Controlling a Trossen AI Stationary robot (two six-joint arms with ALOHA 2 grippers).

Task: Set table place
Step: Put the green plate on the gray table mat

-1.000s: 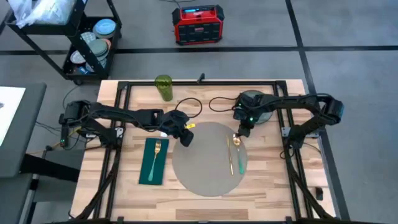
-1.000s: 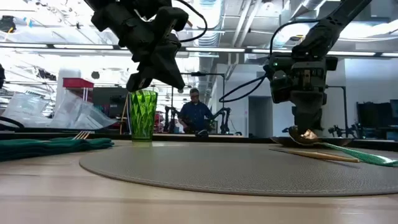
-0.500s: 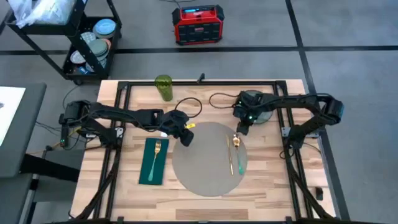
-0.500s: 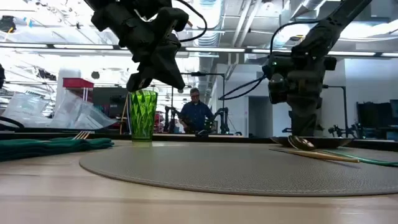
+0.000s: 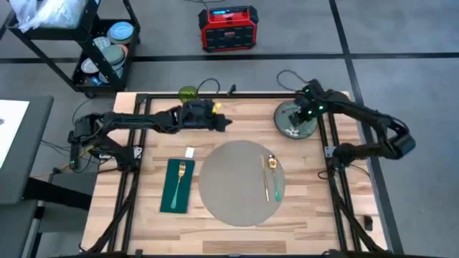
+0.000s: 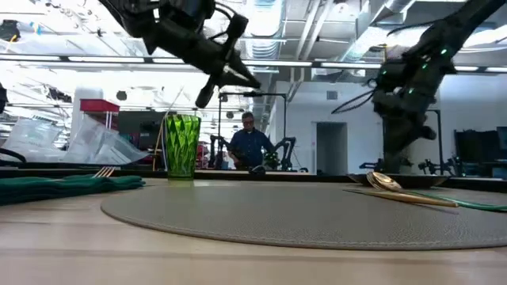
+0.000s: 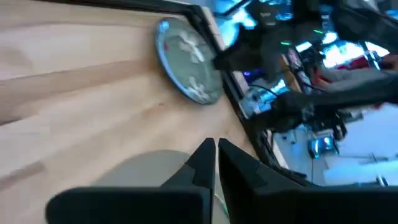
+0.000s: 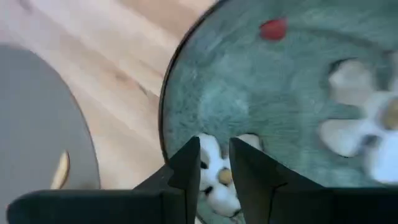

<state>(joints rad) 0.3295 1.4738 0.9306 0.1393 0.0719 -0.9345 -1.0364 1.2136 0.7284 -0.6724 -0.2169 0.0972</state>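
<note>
Light wooden plank table (image 5: 237, 233) with thin black frame, carrying all items. Large round grey-beige mat (image 5: 237, 183), flat at the table's centre, toward the near edge. Dark green rectangular cloth (image 5: 174, 197), just beside the mat on the left-edge side, bearing a gold fork (image 5: 181, 175). Dark green floral plate (image 5: 295, 125), near the far right corner, apart from the mat. Green faceted glass (image 6: 181, 146), upright at the far edge, left of centre, partly covered by the left arm from above. Gold spoon (image 5: 272, 163) and a thin gold utensil alongside it, lying on the mat's right part, with a green strip at the mat's rim. Small white tag (image 5: 189, 152), on bare wood between cloth and glass. Left gripper (image 5: 224, 123): arm stretched level along the far side, raised off the table, fingers nearly together, holding nothing. Right gripper (image 8: 214, 171): arm reaching in from the right edge, poised over the plate, fingers slightly apart, empty.
</note>
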